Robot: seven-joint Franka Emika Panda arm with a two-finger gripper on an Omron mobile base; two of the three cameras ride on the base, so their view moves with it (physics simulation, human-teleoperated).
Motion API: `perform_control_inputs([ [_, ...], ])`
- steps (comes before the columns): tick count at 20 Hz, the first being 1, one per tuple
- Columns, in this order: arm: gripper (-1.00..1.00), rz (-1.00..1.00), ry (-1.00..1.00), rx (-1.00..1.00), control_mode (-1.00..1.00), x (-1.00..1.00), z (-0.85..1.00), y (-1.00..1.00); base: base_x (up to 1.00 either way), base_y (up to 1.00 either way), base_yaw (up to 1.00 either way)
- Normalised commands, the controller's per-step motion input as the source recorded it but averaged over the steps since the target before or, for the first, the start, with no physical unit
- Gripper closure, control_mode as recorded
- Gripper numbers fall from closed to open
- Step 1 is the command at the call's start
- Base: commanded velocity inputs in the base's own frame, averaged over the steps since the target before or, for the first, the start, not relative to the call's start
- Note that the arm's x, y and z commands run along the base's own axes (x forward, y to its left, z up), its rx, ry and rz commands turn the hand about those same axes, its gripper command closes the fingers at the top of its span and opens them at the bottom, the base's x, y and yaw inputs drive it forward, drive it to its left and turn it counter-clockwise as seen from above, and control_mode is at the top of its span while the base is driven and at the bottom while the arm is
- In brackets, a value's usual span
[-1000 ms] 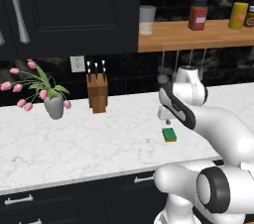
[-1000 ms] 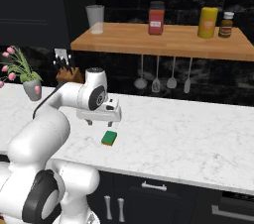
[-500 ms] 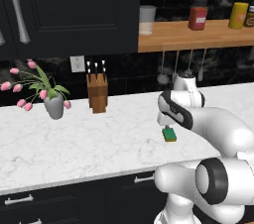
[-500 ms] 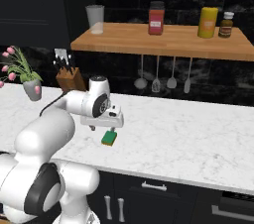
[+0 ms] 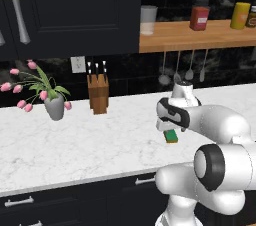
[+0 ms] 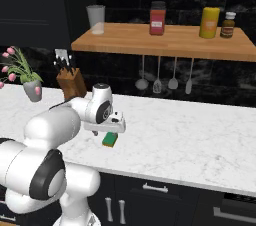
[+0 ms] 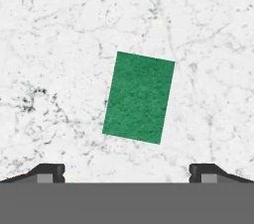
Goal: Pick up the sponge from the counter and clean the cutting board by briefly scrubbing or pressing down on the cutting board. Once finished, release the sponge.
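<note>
From the left base view, the fingers (image 5: 169,129) hung just above the sponge (image 5: 171,136), which lay on the white marble bench (image 5: 90,145); a grey vase (image 5: 55,108) there held pink tulips (image 5: 30,87), and a knife block (image 5: 98,93) held knives. Seen from the right base view, the sponge (image 6: 110,140) lay under the hand. Along the hand view, both fingertips (image 7: 47,172) stood spread wide, grasping nothing, the sponge (image 7: 139,97) lying flat between and beyond them, untouched.
</note>
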Motion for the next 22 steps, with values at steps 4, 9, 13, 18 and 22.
perform_control_inputs([
  [4, -1.0, 0.0, 0.01, 0.0, -1.0, 0.13, -0.26, 0.0, 0.0, 0.0, 0.0],
  [9, -1.0, 0.0, 0.01, 0.0, -1.0, 0.12, -0.23, -0.01, 0.0, 0.0, 0.0],
  [13, -1.0, 0.0, 0.0, 0.0, -1.0, 0.09, -0.2, -0.03, 0.0, 0.0, 0.0],
  [18, -1.0, 0.0, 0.0, 0.0, -1.0, 0.06, -0.2, -0.02, 0.0, 0.0, 0.0],
  [22, -1.0, 0.0, 0.0, 0.0, -1.0, 0.04, -0.16, -0.04, 0.0, 0.0, 0.0],
])
